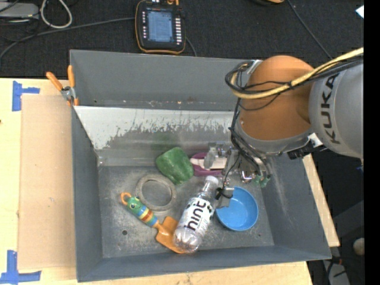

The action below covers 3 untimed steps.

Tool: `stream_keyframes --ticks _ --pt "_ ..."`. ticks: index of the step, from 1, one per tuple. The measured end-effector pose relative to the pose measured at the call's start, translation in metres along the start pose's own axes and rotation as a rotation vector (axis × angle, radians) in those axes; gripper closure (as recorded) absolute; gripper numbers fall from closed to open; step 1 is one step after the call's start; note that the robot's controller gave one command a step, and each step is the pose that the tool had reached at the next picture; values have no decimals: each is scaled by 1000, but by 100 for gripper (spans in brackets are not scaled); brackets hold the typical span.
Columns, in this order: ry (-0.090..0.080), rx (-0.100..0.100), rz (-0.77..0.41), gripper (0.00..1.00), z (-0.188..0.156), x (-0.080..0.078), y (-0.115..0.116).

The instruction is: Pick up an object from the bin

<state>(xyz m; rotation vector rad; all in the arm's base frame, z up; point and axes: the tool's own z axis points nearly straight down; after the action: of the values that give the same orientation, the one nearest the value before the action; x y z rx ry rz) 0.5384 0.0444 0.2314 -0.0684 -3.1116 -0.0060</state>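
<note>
One gripper (233,187) low over clear bottle (196,215) neck, blue bowl (242,216) just beside | step: approach | grip: you cannot tell | next: centre on one item.

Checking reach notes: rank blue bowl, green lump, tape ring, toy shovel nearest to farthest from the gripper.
1. Blue bowl, just under the gripper.
2. Green lump, to its left.
3. Tape ring, farther left.
4. Toy shovel, front left.
</note>
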Motion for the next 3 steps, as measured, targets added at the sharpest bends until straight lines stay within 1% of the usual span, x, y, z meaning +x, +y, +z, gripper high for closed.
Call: stream_keyframes --ticks 1,2,3 --pt "-6 -1 35 0 -18 -3 4" --pt "-3 0 6 0 21 -17 -25" --pt "-10 -2 -35 0 -80 -21 -11"
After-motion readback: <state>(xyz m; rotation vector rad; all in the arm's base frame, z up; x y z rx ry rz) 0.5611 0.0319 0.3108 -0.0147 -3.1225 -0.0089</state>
